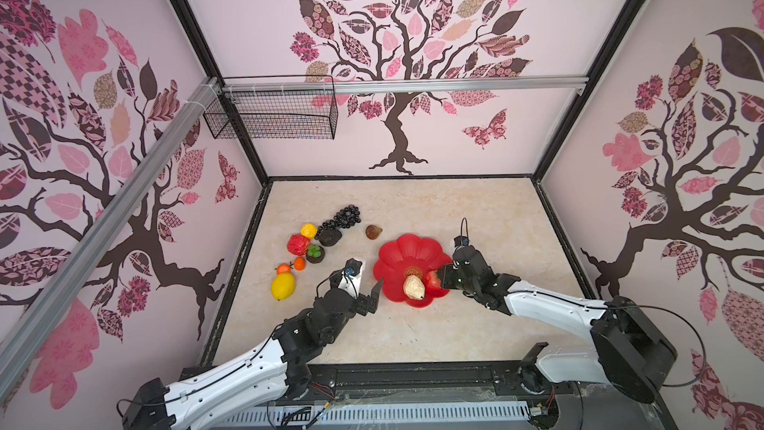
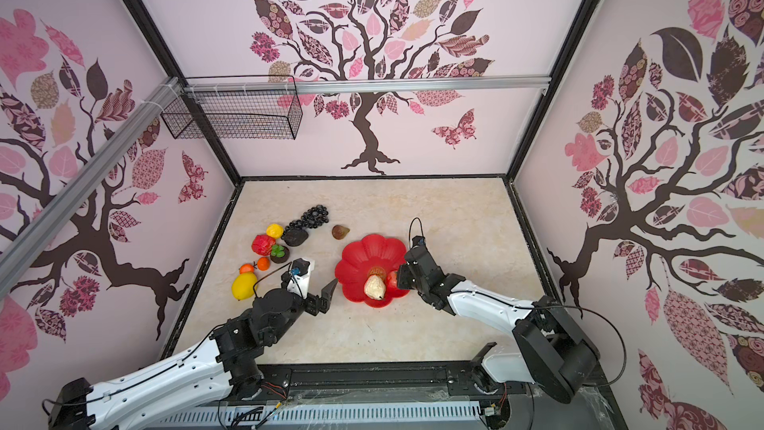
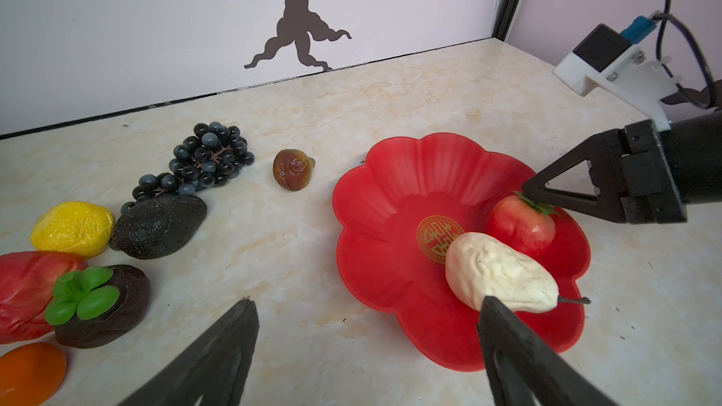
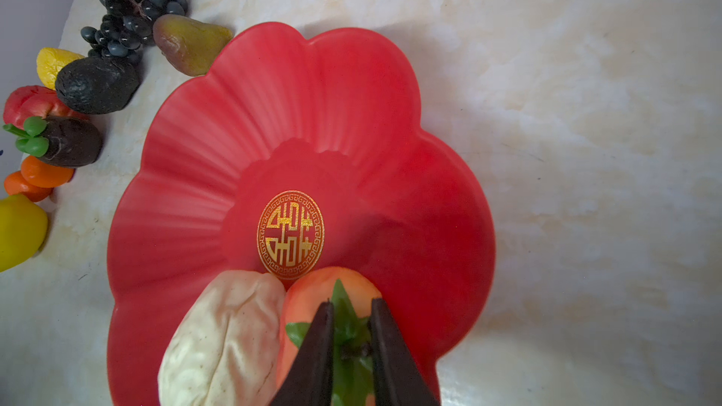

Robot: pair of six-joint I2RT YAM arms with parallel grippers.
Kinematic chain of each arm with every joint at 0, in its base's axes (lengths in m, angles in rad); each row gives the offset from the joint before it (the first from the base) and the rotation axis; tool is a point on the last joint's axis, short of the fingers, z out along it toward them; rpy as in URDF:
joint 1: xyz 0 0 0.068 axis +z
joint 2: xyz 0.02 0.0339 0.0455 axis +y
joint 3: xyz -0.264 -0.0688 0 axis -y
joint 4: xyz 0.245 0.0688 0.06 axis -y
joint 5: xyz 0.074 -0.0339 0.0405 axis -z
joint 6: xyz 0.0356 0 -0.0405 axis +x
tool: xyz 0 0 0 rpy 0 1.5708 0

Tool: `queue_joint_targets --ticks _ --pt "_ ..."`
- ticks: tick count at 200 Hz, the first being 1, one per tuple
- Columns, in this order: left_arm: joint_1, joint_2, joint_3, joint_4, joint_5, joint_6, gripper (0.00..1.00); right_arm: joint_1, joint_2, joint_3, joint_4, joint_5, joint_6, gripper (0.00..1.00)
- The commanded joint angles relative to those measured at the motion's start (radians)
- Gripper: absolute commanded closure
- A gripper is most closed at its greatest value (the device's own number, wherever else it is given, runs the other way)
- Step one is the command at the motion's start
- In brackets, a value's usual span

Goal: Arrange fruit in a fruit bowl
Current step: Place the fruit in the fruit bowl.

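Looks barely a fifth done. Settled in the fruit bowl [image 1: 397, 252] so far: only the cream pear [image 1: 413, 287] and the tomato [image 3: 519, 224], touching each other on the near side, just beside the gold emblem [image 4: 290, 234]. Out on the worktop [image 1: 475, 217], clustered well to the bowl's left: grape bunch [image 1: 345, 217], avocado [image 1: 329, 237], small lemon [image 1: 308, 230], red apple [image 1: 298, 244], a dark fruit [image 1: 315, 256] with a green leaf cap (mangosteen, at a guess), two oranges [image 1: 299, 263], big lemon [image 1: 282, 286]. Nearest the bowl, off on its own: the fig [image 1: 373, 232]. Right jaws: down over the tomato, parted by a narrow gap with the green leaves between them; cannot tell whether gripping or letting go. Left jaws: spread wide, empty, hovering over bare worktop between the cluster and the bowl's rim. Judged from this: placing of the second piece about at its end, nine pieces left to fetch, plenty of room in the far half of the bowl.
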Motion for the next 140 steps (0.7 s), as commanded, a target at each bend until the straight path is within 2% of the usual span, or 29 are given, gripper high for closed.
queue_joint_targets --ticks 1,53,140 --pt "0.002 0.003 -0.005 0.02 0.006 0.008 0.09 -0.001 -0.039 -0.002 -0.03 0.013 0.004 0.77" --pt "0.002 0.003 -0.004 0.018 0.006 0.01 0.09 -0.002 -0.054 0.002 -0.045 0.032 -0.005 0.73" --pt "0.003 0.019 0.007 0.01 -0.002 -0.012 0.09 -0.002 -0.107 0.028 -0.109 0.043 -0.031 0.57"
